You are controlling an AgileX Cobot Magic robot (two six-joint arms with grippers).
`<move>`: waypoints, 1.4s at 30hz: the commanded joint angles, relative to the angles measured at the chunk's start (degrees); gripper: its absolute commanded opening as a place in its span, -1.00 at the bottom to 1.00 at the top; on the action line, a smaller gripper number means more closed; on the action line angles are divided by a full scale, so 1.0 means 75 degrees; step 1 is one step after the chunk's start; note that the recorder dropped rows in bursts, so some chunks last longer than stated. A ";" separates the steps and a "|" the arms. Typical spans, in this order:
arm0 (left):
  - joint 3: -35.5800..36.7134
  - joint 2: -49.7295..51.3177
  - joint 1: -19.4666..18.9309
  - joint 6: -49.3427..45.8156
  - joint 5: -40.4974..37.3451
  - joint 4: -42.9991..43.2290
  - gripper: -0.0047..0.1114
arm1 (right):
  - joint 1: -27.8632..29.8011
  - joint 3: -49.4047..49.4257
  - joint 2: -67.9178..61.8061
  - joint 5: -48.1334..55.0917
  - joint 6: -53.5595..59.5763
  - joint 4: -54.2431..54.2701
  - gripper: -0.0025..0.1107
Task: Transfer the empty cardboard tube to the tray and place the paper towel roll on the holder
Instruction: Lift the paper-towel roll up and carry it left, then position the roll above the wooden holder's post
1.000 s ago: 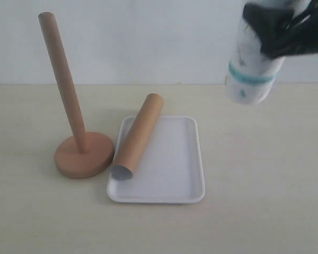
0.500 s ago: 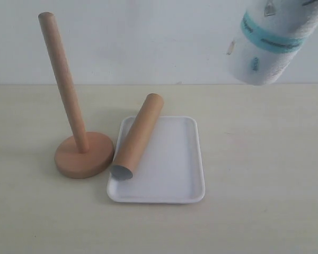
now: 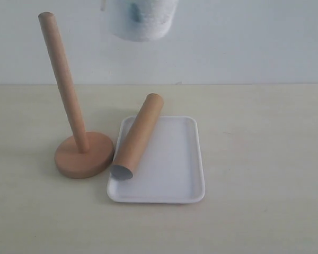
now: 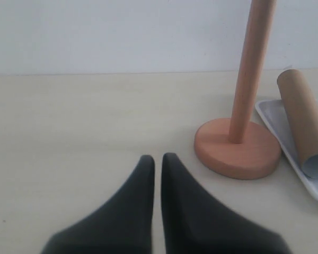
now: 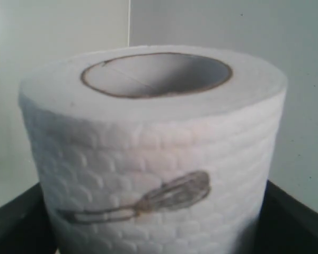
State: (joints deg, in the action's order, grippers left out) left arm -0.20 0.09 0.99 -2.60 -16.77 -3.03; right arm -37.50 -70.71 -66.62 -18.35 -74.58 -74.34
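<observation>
The paper towel roll [image 3: 143, 18], white with utensil drawings, hangs at the top edge of the exterior view, above and to the right of the holder's post top. In the right wrist view my right gripper [image 5: 153, 225] is shut on the paper towel roll [image 5: 153, 143], a black finger [image 5: 294, 219] on each side and the hollow core facing the camera. The wooden holder [image 3: 69, 100] stands upright and bare. The empty cardboard tube [image 3: 140, 132] lies along the left side of the white tray [image 3: 175, 159]. My left gripper [image 4: 158, 159] is shut and empty, low over the table short of the holder's base [image 4: 238, 151].
The pale table [image 3: 265, 159] stretches to the right of the tray and in front of it. A plain white wall [image 3: 244, 42] closes the back. The tube's near end [image 4: 315, 164] sticks out over the tray rim [image 4: 266, 108], close to the holder's base.
The paper towel roll has travelled left and upward from the upper right to just right of the holder's post top. The tube, tray and holder have stayed put.
</observation>
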 commanded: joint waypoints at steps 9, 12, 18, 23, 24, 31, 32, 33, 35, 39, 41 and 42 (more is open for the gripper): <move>0.0027 -0.0012 0.0038 -0.0032 0.0003 0.0012 -0.85 | -0.2013 -0.3078 -0.2394 0.2561 0.0478 -0.0013 -0.96; 0.0027 -0.0012 0.0038 -0.0032 0.0003 0.0012 -0.85 | -0.2012 -0.3478 -0.2855 0.2344 0.0393 0.0064 -0.96; 0.0027 -0.0012 0.0038 -0.0032 0.0003 0.0012 -0.85 | -0.2012 -0.3557 -0.3101 0.2295 0.0342 0.0064 -0.96; 0.0027 -0.0012 0.0038 -0.0032 0.0003 0.0012 -0.85 | -0.2012 -0.3557 -0.3010 0.2339 0.0342 0.0064 -0.96; 0.0027 -0.0012 0.0038 -0.0032 0.0003 0.0012 -0.85 | -0.2012 -0.3557 -0.3010 0.2339 0.0342 0.0064 -0.96; 0.0027 -0.0012 0.0038 -0.0032 0.0003 0.0012 -0.85 | -0.2012 -0.3557 -0.3010 0.2339 0.0342 0.0064 -0.96; 0.0027 -0.0012 0.0038 -0.0032 0.0003 0.0012 -0.85 | -0.2012 -0.3557 -0.3010 0.2339 0.0342 0.0064 -0.96; 0.0027 -0.0012 0.0038 -0.0032 0.0003 0.0012 -0.85 | -0.2012 -0.3557 -0.3010 0.2339 0.0342 0.0064 -0.96; 0.0027 -0.0012 0.0038 -0.0032 0.0003 0.0012 -0.85 | -0.2012 -0.3557 -0.3010 0.2339 0.0342 0.0064 -0.96; 0.0027 -0.0012 0.0038 -0.0032 0.0003 0.0012 -0.85 | -0.2012 -0.3635 -0.3024 0.2447 0.0342 0.0064 -0.96; 0.0027 -0.0012 0.0038 -0.0032 0.0003 0.0012 -0.85 | -0.2012 -0.3709 -0.3024 0.2535 0.0342 0.0064 -0.96; 0.0027 -0.0012 0.0038 -0.0032 0.0003 0.0012 -0.85 | -0.2012 -0.3729 -0.3024 0.2548 0.0342 0.0064 -0.96</move>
State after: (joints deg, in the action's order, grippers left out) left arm -0.20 0.09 0.99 -2.60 -16.77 -3.03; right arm -52.57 -97.41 -90.14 0.33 -72.17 -74.01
